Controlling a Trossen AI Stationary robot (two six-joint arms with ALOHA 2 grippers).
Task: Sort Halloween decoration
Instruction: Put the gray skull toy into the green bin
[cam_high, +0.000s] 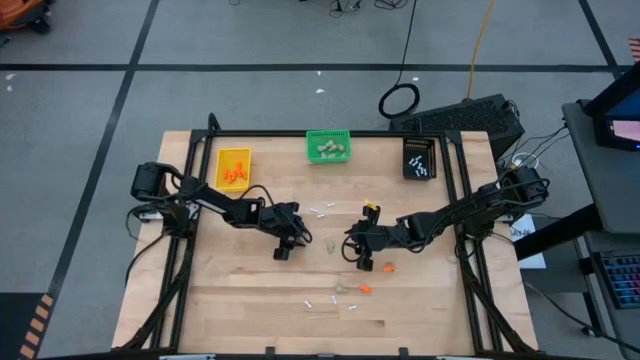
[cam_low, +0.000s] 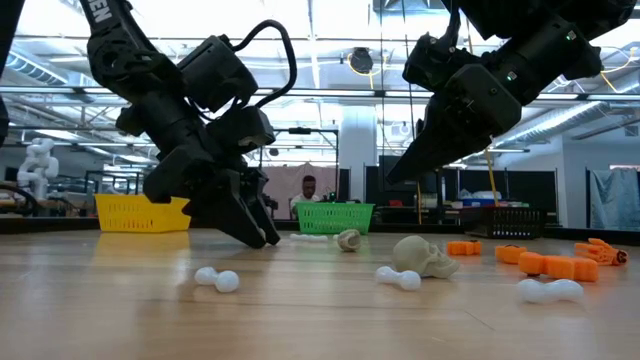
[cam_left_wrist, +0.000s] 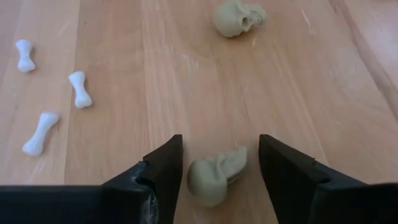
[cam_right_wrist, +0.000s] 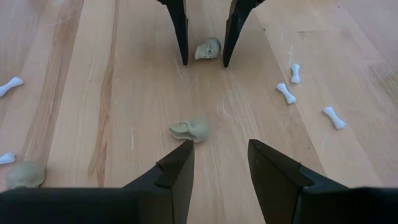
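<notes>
A beige-grey skull (cam_left_wrist: 214, 180) lies on the wooden table between the two fingers of my open left gripper (cam_left_wrist: 219, 168), seen also in the right wrist view as skull (cam_right_wrist: 208, 48) with a finger either side; whether a finger touches it I cannot tell. A second skull (cam_right_wrist: 191, 129) lies just ahead of my open right gripper (cam_right_wrist: 219, 165), which hangs above the table with nothing between its fingers. In the high view my left gripper (cam_high: 298, 240) and right gripper (cam_high: 352, 250) face each other mid-table. White bones (cam_left_wrist: 79, 89) and orange bits (cam_high: 387, 267) lie scattered.
Along the far edge stand a yellow bin (cam_high: 233, 168) with orange pieces, a green bin (cam_high: 329, 146) with skulls and a black bin (cam_high: 420, 158) with bones. More bones (cam_high: 318, 300) lie toward the near edge, and a third skull (cam_right_wrist: 25, 174) sits beside my right gripper.
</notes>
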